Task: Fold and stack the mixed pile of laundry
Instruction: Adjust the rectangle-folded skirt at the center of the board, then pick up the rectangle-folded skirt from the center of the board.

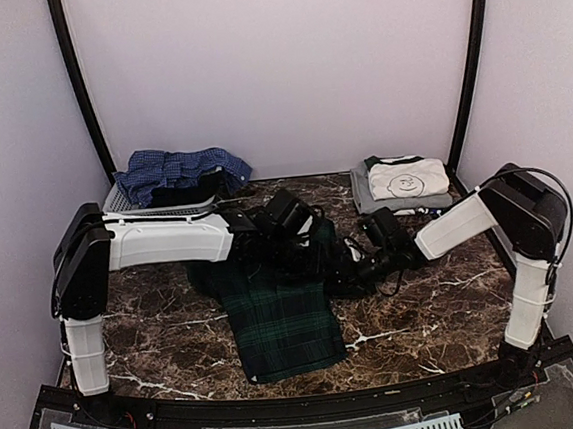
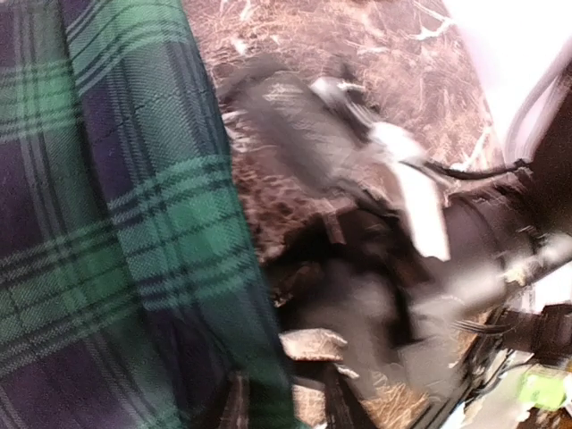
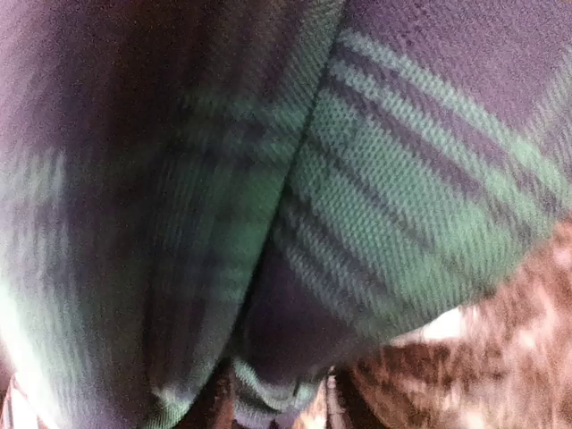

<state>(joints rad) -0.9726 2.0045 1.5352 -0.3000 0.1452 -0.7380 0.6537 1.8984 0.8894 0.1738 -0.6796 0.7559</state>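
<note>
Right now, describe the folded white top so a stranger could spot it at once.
Start at the dark marble table and go to its far right corner. The folded white tee lies there, a round black print on top. It is the only pale garment; the green tartan shirt is mid-table, the blue checked shirt far left.

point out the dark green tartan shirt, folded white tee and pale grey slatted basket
dark green tartan shirt (image 1: 281, 320), top view, flat lower panel
folded white tee (image 1: 409, 179), top view, printed front
pale grey slatted basket (image 1: 135, 206), top view, front rim
</note>
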